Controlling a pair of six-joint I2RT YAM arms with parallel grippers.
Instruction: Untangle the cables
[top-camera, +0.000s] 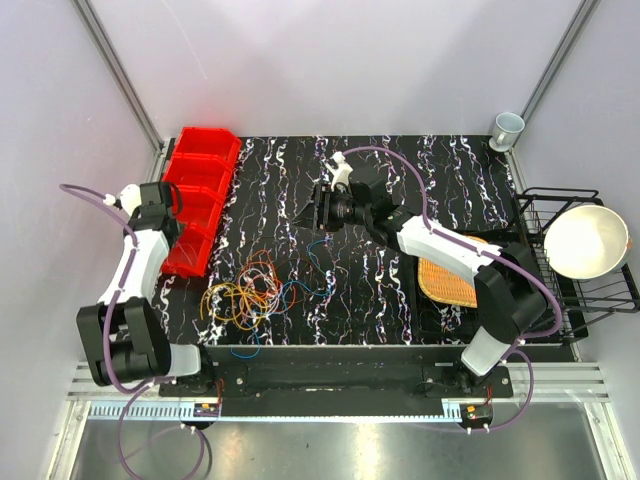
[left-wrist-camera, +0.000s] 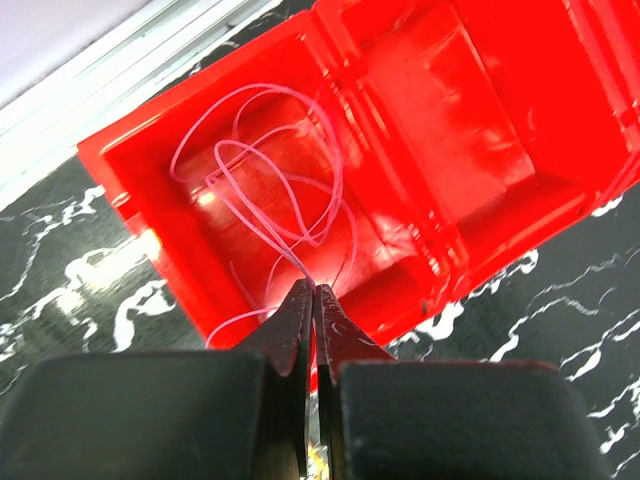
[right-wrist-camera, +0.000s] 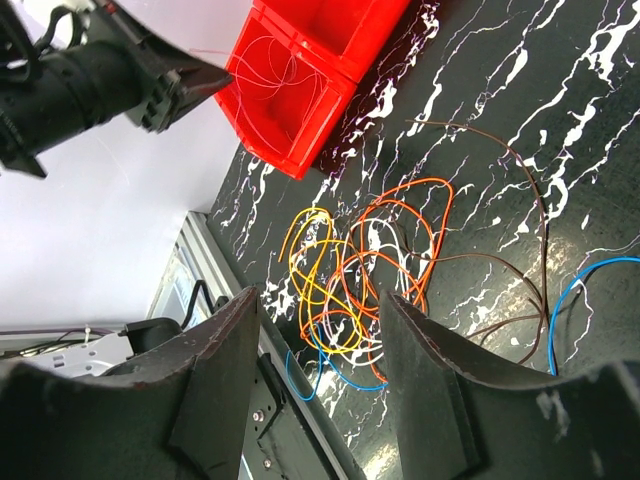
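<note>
Marbled counter (top-camera: 400, 170): cable tangle (top-camera: 245, 295) sits near red bin (top-camera: 200, 190), by its near end. L claw (left-wrist-camera: 312, 290) pinched on pale cable (left-wrist-camera: 290, 190) inside bin; looks like drop-off step. R claw (top-camera: 305, 215) wide, empty, over mid-counter. Next: release, fetch another strand.

Left wrist view: the red bin (left-wrist-camera: 500, 120) ran off the top and right edges. Its near rim lay behind the left gripper (left-wrist-camera: 312, 290), whose body was a dark blur across the bottom. The last stretch of the pale wire (left-wrist-camera: 340, 170) in that bin vanished between the closed fingertips. Top view: the cables (top-camera: 250, 295) were too thin to tell which strand lay over which. The woven mat (top-camera: 445, 285) was part-covered by the right arm (top-camera: 432, 238). Right wrist view: the right gripper (right-wrist-camera: 320, 298) stood with its fingers spread, blurred and cut off at the bottom edge. The blue cable (right-wrist-camera: 570, 300) passed behind one finger and left the frame on the right.
</note>
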